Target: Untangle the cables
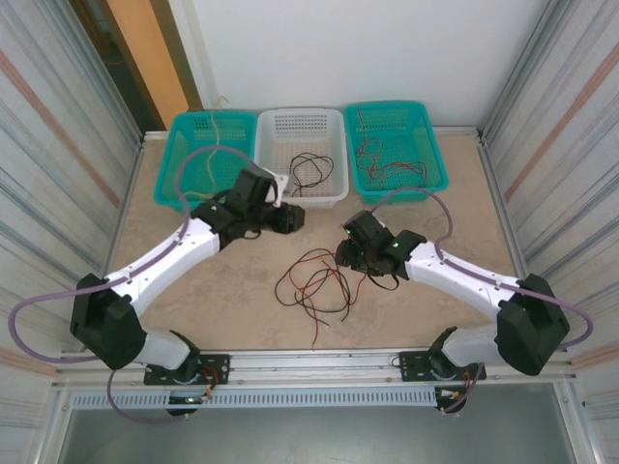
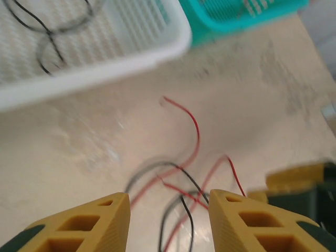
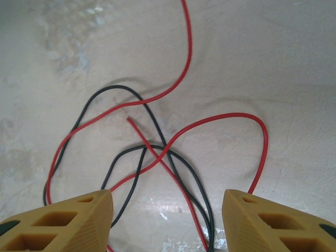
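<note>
- left teal basket [image 1: 172, 164]: far left of the table [image 1: 242, 309]; one pale yellowish cable [image 1: 215, 135] lies inside it.
- left gripper [image 1: 290, 217]: hangs just near the white basket's near rim, fingers spread and released, nothing between them; the loose wires lie near and right of it, a little apart.
- white basket [image 1: 314, 200]: far centre, between the two teal baskets; holds one looped black cable [image 1: 309, 172].
- tangle of red and black cables [image 1: 319, 280]: on bare table at centre, between the two arms; the loops spread mostly left to right, with one strand trailing toward the near edge.
- right gripper [image 1: 346, 253]: just right of the tangle, above its right-hand loops; jaws released and empty. judged the nearer pincer, with the red-over-black crossing [image 3: 157, 157] lying just ahead of its fingertips.
- obstruction: red and black strands cross several times, so lifting one is likely to drag the other; the baskets stand clear of the tangle.
- right teal basket [image 1: 387, 104]: far right; holds thin red cables [image 1: 382, 164] in loose loops.
</note>
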Controlling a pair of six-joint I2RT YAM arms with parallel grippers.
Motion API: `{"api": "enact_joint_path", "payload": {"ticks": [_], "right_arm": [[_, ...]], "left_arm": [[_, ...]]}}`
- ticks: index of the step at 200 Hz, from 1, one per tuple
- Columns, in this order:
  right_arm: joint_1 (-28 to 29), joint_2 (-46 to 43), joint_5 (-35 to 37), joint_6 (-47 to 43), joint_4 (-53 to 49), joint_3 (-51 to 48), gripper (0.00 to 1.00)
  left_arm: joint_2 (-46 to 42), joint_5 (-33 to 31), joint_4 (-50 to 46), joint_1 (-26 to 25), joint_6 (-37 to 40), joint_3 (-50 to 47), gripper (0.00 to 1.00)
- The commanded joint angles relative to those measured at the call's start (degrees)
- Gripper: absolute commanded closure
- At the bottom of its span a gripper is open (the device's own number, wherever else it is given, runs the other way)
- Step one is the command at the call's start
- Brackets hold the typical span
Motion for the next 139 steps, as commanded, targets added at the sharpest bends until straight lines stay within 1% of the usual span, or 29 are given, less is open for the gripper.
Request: {"api": "enact_joint_path", "payload": {"ticks": [1,26,37,81,104,125,139], "right_arm": [[-0.5,1.6,0.4,3.9,-0.1,-1.1,0.45],[-0.6,2.5,2.0,6.1,-1.2,-1.8,0.47],[-0.8,2.7,2.5,6.2,-2.6,-1.5,0.47],[-1.3,0.6,2.3,5.1,-4.6,-2.5,0.46],[-1.4,1.2,1.2,3.7,-5.1,-1.8,0.46],[-1.2,2.6,0.9,2.5,-4.5,-1.3,0.46],[-1.2,3.9,0.5,2.0,-4.2,-0.1,0.47]], "left_arm": [[-2.0,1.9,-2.1,-1.6,0.2,-4.9,0.56],[0.1,5.4,-3.8,-2.2,-0.5,-7.0,0.6],[0.8,5.0,-4.9,-3.1,-0.1,-7.4,0.61],[1.1,4.4,-5.3,-4.0,-2.3,-11.5,0.54],[1.3,4.7,-6.1,-4.1,-1.7,-13.1,0.49],[2.7,4.3,-8.2,-4.1,-0.8,-12.5,0.49],[3.4,4.9,-7.9,-4.1,-1.1,-12.8,0.49]]}}
